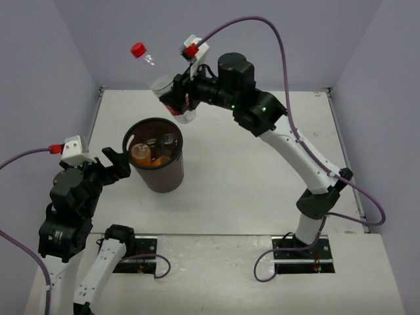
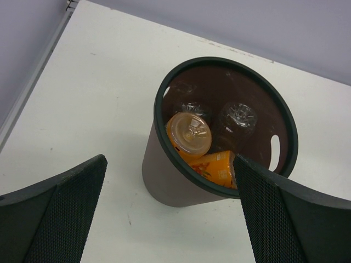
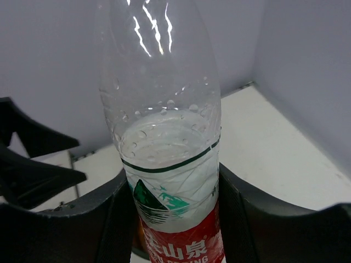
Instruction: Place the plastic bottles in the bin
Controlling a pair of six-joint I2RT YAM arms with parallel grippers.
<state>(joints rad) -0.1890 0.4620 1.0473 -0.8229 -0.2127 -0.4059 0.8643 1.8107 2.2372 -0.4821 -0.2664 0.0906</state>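
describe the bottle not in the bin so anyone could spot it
Start at the brown bin; the right gripper hangs beyond its far rim. It holds a clear bottle with a red cap and red label, the only one outside the bin.

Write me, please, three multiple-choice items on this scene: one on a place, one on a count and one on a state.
1. Where is the red-capped bottle?
A. Lying by the left arm
B. Clamped in the right gripper, raised
C. Standing by the right arm's base

2. How many orange bottles show inside the bin?
A. None
B. Four
C. Two

3. How does the left gripper stand?
A. Open, holding nothing
B. Shut on a clear bottle
C. Shut on the bin's rim

Answers:
1 B: the right wrist view shows both fingers pressed on its label.
2 C: the left wrist view shows one end-up and one lying on its side.
3 A: its fingers stand wide apart beside the bin.
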